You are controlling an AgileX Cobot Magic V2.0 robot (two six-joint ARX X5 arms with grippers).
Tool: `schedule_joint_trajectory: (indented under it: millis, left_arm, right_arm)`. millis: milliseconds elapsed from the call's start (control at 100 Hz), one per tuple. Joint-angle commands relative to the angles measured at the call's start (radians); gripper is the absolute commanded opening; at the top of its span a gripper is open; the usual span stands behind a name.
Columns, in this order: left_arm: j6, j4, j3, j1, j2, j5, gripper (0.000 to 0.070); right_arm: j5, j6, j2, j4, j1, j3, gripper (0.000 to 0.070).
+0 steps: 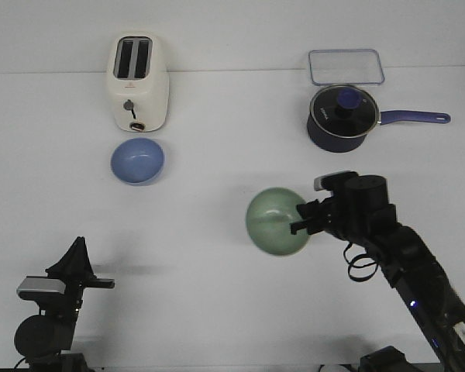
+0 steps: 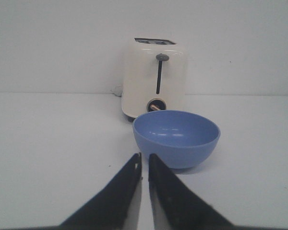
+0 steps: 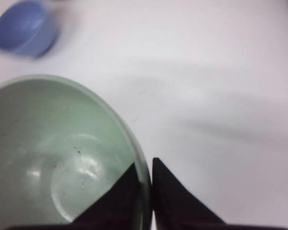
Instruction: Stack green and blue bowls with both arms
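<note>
The blue bowl (image 1: 138,161) sits upright on the white table in front of the toaster; it also shows in the left wrist view (image 2: 176,138) and in the right wrist view (image 3: 25,28). My right gripper (image 1: 301,217) is shut on the rim of the green bowl (image 1: 276,220), one finger inside and one outside, and holds it tilted above the table's middle; the bowl fills much of the right wrist view (image 3: 57,158). My left gripper (image 2: 145,159) is shut and empty, low at the front left (image 1: 101,284), well short of the blue bowl.
A cream toaster (image 1: 138,80) stands behind the blue bowl. A dark navy saucepan with glass lid (image 1: 342,118) and a clear rectangular container (image 1: 346,67) are at the back right. The saucepan's handle (image 1: 415,118) points right.
</note>
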Motion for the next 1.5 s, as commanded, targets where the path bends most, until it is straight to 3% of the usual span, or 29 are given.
schedule_joint_trajectory:
  millis: [0, 150, 330, 590, 640, 720, 760, 890, 960, 1170, 1380, 1490]
  left_arm:
    - [-0.023, 0.014, -0.02, 0.0, -0.002, 0.0, 0.0015]
    - [-0.067, 0.014, -0.02, 0.0, -0.002, 0.0, 0.0014]
    - [-0.163, 0.014, -0.019, 0.0, -0.002, 0.0, 0.0014]
    - [-0.303, 0.017, -0.018, 0.0, -0.002, 0.0, 0.0013]
    - [-0.337, 0.017, -0.016, 0.0, -0.002, 0.0, 0.0012]
    - [-0.389, 0.017, -0.016, 0.0, -0.002, 0.0, 0.0012]
    - [-0.43, 0.018, -0.016, 0.0, -0.002, 0.0, 0.0012]
    - [-0.568, 0.013, -0.002, 0.0, -0.002, 0.0, 0.0012]
    - [-0.597, 0.006, 0.015, 0.0, 0.002, 0.0, 0.0013]
    - [-0.576, -0.13, 0.171, 0.0, 0.121, 0.001, 0.0015]
    - [-0.327, -0.237, 0.457, 0.001, 0.541, 0.0, 0.0015]
    - [-0.274, -0.269, 0.61, 0.001, 0.803, 0.0, 0.0015]
  right_arm:
    - [0.041, 0.053, 0.014, 0.006, 0.073, -0.028, 0.0]
    - [0.126, 0.116, 0.016, 0.092, 0.22, -0.144, 0.0]
    - [0.225, 0.155, 0.018, 0.213, 0.304, -0.276, 0.0]
    - [0.225, 0.163, 0.057, 0.238, 0.315, -0.332, 0.0007]
    - [0.223, 0.156, 0.063, 0.247, 0.315, -0.332, 0.0046]
    - [0.222, 0.157, 0.063, 0.253, 0.315, -0.332, 0.0228]
    - [0.223, 0.158, 0.061, 0.256, 0.315, -0.332, 0.0283]
    - [0.232, 0.148, 0.013, 0.271, 0.297, -0.33, 0.029]
    - [0.246, 0.139, -0.04, 0.29, 0.276, -0.33, 0.029]
    - [0.306, 0.077, -0.212, 0.298, 0.183, -0.33, 0.0287]
    - [0.282, 0.049, -0.247, 0.28, 0.084, -0.33, 0.0286]
    - [0.272, 0.04, -0.246, 0.272, 0.071, -0.33, 0.0286]
